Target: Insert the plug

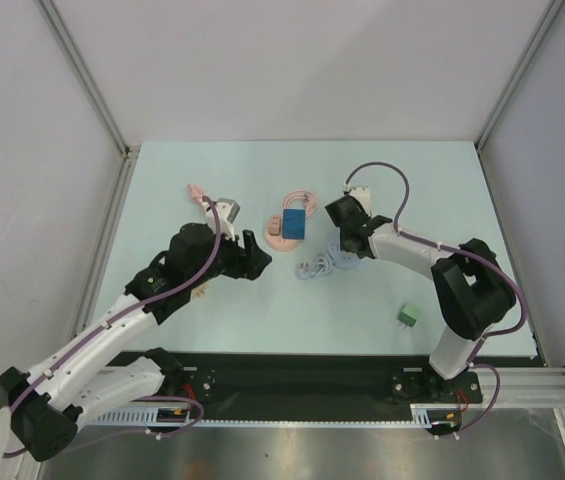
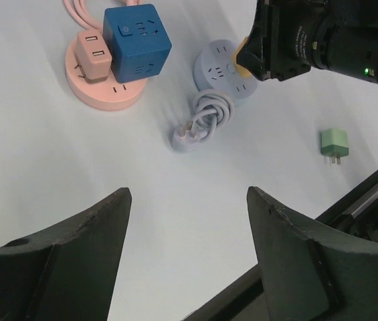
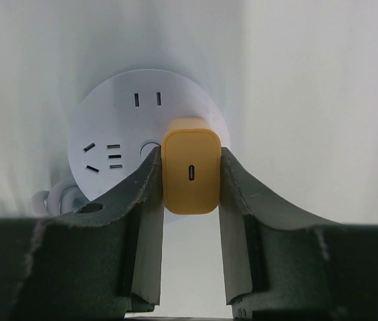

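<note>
My right gripper (image 3: 190, 175) is shut on a yellow plug (image 3: 190, 166), holding it right over the round white socket hub (image 3: 118, 150). The plug covers the hub's right part; whether its prongs are in the slots is hidden. In the top view the right gripper (image 1: 352, 232) hangs over the hub (image 1: 340, 258). The left wrist view shows the yellow plug (image 2: 245, 52) at the hub (image 2: 221, 71) under the right gripper. My left gripper (image 2: 189, 197) is open and empty above the bare table, near the middle left in the top view (image 1: 255, 258).
A blue cube socket (image 1: 293, 223) and a pink adapter (image 2: 93, 57) sit on a round pink hub (image 2: 105, 90) with a pink cable. A coiled white cord with plug (image 2: 202, 120) lies beside the white hub. A small green plug (image 1: 410, 316) lies near the front right.
</note>
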### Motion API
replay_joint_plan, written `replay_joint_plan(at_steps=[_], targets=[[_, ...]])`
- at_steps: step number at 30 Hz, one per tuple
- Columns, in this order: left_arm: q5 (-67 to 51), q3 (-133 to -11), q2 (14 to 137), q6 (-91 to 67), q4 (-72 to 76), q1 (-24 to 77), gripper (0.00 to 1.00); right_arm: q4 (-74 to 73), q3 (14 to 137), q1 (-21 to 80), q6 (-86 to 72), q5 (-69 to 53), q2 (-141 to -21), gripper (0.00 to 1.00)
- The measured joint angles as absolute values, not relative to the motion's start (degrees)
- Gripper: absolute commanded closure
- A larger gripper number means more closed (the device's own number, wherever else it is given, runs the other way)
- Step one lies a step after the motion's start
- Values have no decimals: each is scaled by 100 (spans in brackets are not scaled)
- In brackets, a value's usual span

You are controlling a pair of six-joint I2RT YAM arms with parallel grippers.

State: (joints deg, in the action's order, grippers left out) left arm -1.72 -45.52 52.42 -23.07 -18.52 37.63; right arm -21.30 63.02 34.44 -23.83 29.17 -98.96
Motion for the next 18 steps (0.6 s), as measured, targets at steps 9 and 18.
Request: replay_joint_plan(at_steps=[9, 18], targets=[[222, -4556, 5415, -2709, -2287, 3435, 16, -2477, 6213, 3140, -1813, 3011, -9782, 0], [1702, -4611, 5216, -3804, -3627, 2630, 21, -3400, 6217, 3074, -1380, 2340, -8779, 0]])
